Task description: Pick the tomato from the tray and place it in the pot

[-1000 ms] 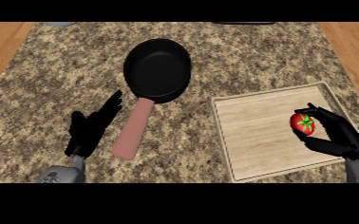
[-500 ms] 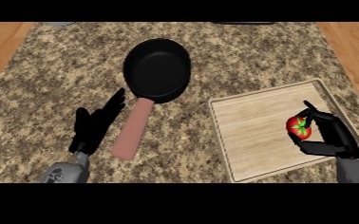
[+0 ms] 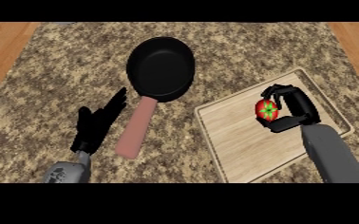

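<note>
one tomato (image 3: 267, 109), one pan (image 3: 160, 68), one tray (image 3: 242, 142), two hands

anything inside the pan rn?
Nothing shows inside the black pan; most of its inner surface is in view. The tomato is over the wooden tray, with the right hand curled round it, hiding its far side.

Right hand (image 3: 294, 110) curled round tomato (image 3: 266, 109) (above tray (image 3: 238, 142)), black pan (image 3: 160, 68) left

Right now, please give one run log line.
right hand: shut on tomato | over tray | left hand: open | pan: empty
</note>
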